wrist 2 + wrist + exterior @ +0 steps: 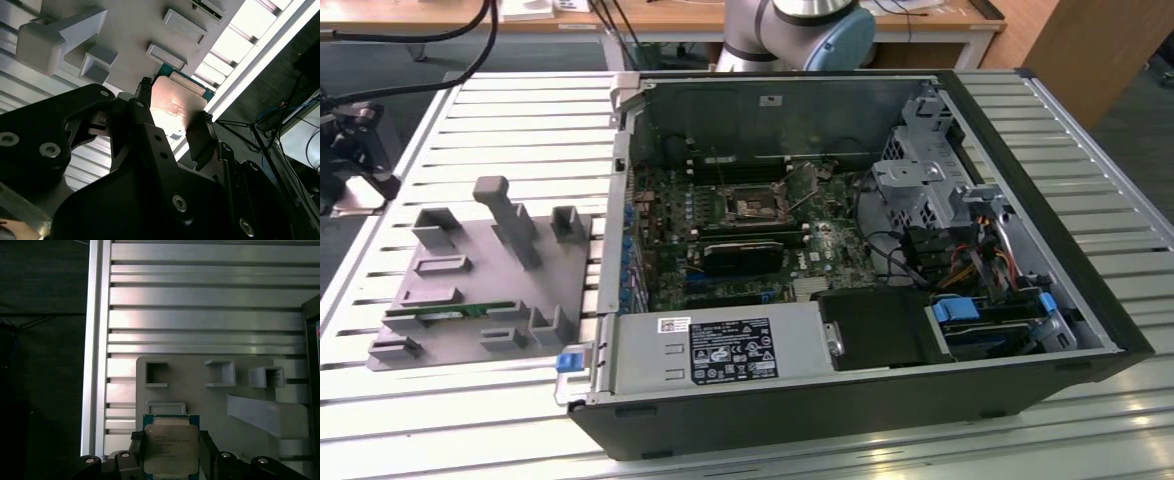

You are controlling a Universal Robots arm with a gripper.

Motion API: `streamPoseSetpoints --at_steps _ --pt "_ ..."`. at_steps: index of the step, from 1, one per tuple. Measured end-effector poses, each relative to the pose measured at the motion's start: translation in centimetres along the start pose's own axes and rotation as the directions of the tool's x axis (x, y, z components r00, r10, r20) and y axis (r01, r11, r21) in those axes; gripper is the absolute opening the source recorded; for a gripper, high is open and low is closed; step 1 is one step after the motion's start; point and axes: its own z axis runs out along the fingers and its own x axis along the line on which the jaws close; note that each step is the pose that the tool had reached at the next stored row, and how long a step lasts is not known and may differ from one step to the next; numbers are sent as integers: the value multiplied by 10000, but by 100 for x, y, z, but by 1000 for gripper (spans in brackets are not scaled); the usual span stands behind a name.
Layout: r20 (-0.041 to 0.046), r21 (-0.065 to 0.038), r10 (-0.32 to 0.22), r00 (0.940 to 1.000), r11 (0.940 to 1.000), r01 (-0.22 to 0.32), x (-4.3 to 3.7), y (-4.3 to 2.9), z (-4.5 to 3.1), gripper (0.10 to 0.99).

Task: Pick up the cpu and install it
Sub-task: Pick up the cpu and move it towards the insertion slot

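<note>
My pincer [171, 441] looks clamped on the cpu [170, 455], one finger at each opposite edge. The chip lies flat between them, over the grey fixture [200, 400].

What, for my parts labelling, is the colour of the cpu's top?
The cpu top is dull silver, green-edged; clearest in the first wrist view.

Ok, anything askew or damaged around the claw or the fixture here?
Nothing stands out. In the first wrist view the cpu is held square in the claw, over the grey fixture, with no visible tilt or damage. In the exterior view the open computer case lies flat on the slatted table.
</note>
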Motion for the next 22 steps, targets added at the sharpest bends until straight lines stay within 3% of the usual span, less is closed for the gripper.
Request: streamPoseSetpoints --at_steps 9,22 --pt "-1 -46 0 10000 10000 0 -1 17 -146 529" --pt "-2 -107 1 10000 9999 -1 -2 34 -294 529"
